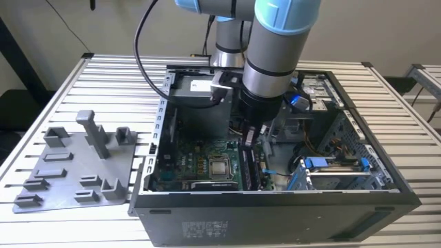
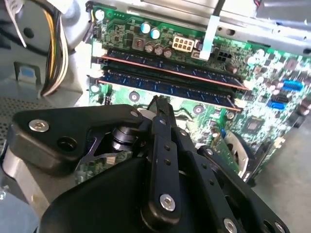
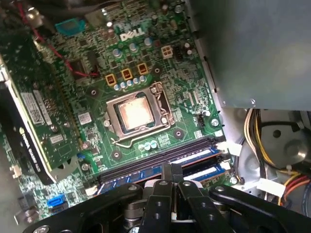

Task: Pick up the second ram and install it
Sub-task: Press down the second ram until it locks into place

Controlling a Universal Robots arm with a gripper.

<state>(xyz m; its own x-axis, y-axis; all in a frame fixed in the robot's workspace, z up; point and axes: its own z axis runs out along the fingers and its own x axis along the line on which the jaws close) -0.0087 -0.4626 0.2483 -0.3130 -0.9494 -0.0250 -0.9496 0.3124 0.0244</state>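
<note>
Table (image 1: 124, 67) of pale slats, contents listed from the exterior view's left.

Grey moulded holder (image 1: 62, 175) with upright posts and pockets, lying near the table's left edge, just beside the case.

Computer case (image 1: 276, 217), black, side panel off, occupying the table's middle and reaching its front edge. Green motherboard (image 1: 186, 165) flat on the case floor, with a filled processor socket (image 1: 220, 167) near its middle.

Arm (image 1: 272, 51), grey with blue joints, reaching down into the case from the table's rear edge.

Tool (image 1: 247, 142), black, fingers pressed together with nothing between them, tips low over the memory slots beside the socket. Contact with the stick below cannot be told.

Second ram (image 2: 194, 90), dark stick with a copper-coloured top edge, standing in the slot nearest the tool tips in the second wrist view. First stick (image 2: 184, 70) of the same kind stands in the next slot, parallel and just beside it.

Blue drive clips (image 1: 334, 163) on the bay at the case's right end.
</note>
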